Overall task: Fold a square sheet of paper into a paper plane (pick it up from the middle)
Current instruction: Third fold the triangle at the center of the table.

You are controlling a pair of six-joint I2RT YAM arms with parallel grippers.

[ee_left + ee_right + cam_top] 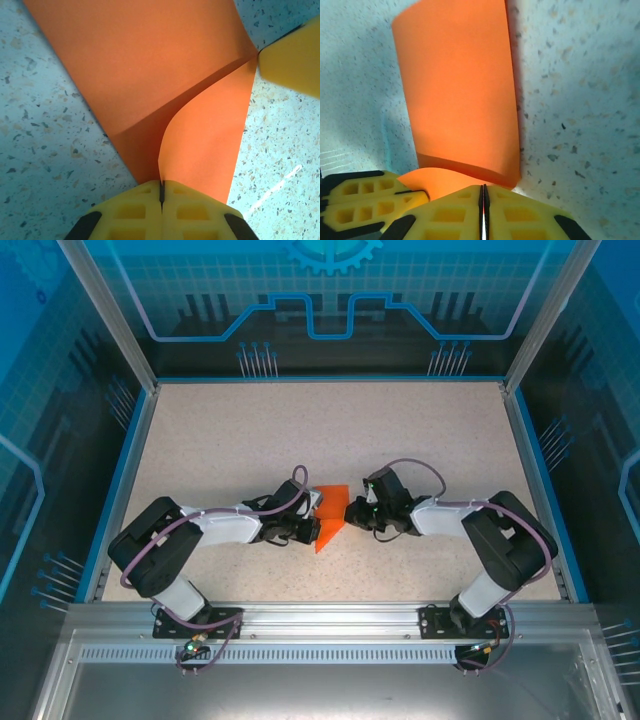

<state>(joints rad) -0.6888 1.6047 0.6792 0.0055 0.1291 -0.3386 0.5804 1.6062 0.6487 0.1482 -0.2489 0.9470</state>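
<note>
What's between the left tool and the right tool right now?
The folded orange sheet, pinched by the left tool, in the top external view.

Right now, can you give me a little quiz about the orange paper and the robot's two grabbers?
1. True or false: the orange paper lies flat and untouched.
2. Pick one: the left gripper and the right gripper are A) both wide open, B) both shut on the paper, C) one open and one shut.
3. Fill in: seen from above, the paper sits ___ the two grippers.

Key: 1 false; 2 C; 3 between.
</note>
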